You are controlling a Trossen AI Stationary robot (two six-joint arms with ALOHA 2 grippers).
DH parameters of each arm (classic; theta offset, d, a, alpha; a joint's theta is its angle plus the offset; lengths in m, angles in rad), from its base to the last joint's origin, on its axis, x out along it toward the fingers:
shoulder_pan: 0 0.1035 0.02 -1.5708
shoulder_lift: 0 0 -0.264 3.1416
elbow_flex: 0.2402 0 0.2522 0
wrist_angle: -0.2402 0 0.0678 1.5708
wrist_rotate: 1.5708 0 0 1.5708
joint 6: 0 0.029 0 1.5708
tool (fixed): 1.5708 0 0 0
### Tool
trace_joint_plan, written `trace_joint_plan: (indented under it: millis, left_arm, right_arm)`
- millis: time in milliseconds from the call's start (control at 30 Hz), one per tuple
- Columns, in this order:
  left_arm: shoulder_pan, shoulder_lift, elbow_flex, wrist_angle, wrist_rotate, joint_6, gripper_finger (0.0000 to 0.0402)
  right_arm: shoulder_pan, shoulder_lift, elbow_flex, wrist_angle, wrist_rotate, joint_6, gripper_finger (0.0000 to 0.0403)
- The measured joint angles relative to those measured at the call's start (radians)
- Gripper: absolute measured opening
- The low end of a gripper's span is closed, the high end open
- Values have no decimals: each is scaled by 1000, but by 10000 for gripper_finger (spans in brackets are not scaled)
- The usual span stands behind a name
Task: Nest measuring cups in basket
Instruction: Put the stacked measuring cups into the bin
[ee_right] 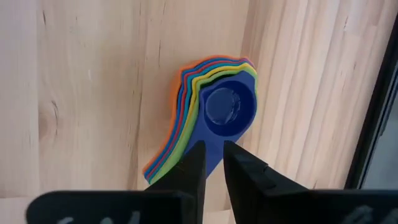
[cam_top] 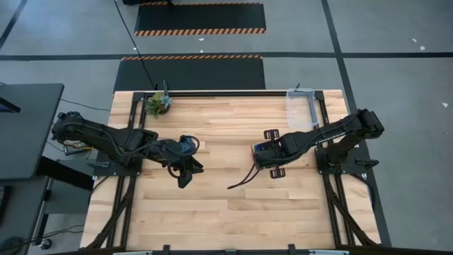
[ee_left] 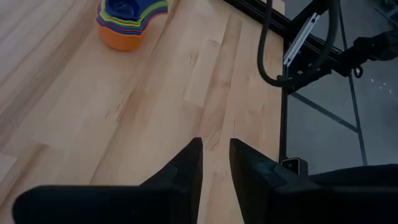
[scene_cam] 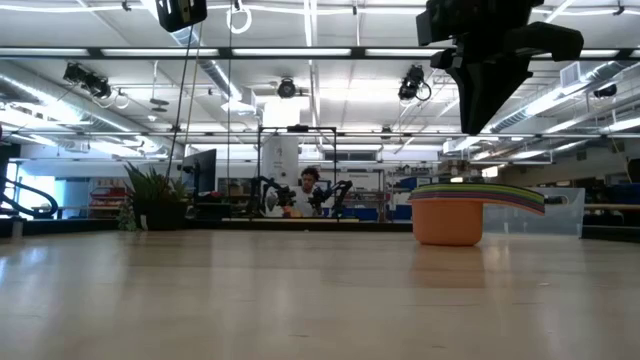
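The measuring cups (ee_right: 217,106) stand nested in one stack on the bare table, orange at the bottom and dark blue on top, with their handles fanned out to one side. My right gripper (ee_right: 212,152) hangs above the stack's handle side, pointing down, with a narrow gap between its fingers. The low view shows its tip (scene_cam: 482,125) well clear of the stack (scene_cam: 460,215). The clear basket (cam_top: 301,106) stands at the table's far right edge. My left gripper (ee_left: 215,149) is over the table's left half, slightly open and holding nothing; it sees the stack (ee_left: 127,22) from afar.
A small green potted plant (cam_top: 158,103) stands at the far left corner. Bare wood lies between the arms and along the near edge. A black cable (cam_top: 244,177) hangs in the air by my right arm. A person sits far behind the table (scene_cam: 308,190).
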Motion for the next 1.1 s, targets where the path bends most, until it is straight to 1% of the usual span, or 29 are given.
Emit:
trace_joint_plan:
  millis: [200, 300, 400, 533, 667, 900, 1100]
  left_arm:
    - [0, 0, 0, -8, 0, 0, 87]
    - [0, 0, 0, -7, 0, 0, 87]
    - [0, 0, 0, -7, 0, 0, 87]
    - [0, 0, 0, -7, 0, 0, 87]
    - [0, 0, 0, -7, 0, 0, 87]
    - [0, 0, 0, -6, 0, -2, 87]
    - [0, 0, 0, 8, 0, -6, 87]
  right_arm:
    - [-6, 0, 0, 2, -11, -9, 51]
    - [-12, 0, 0, 17, -62, 22, 50]
    - [-20, 0, 0, 18, -139, 30, 53]
    - [-22, 0, 0, 27, -176, 43, 65]
    - [-18, 1, 0, 37, -181, 43, 88]
    - [-3, 2, -1, 85, -173, 44, 149]
    - [16, 2, -15, 103, -145, 55, 199]
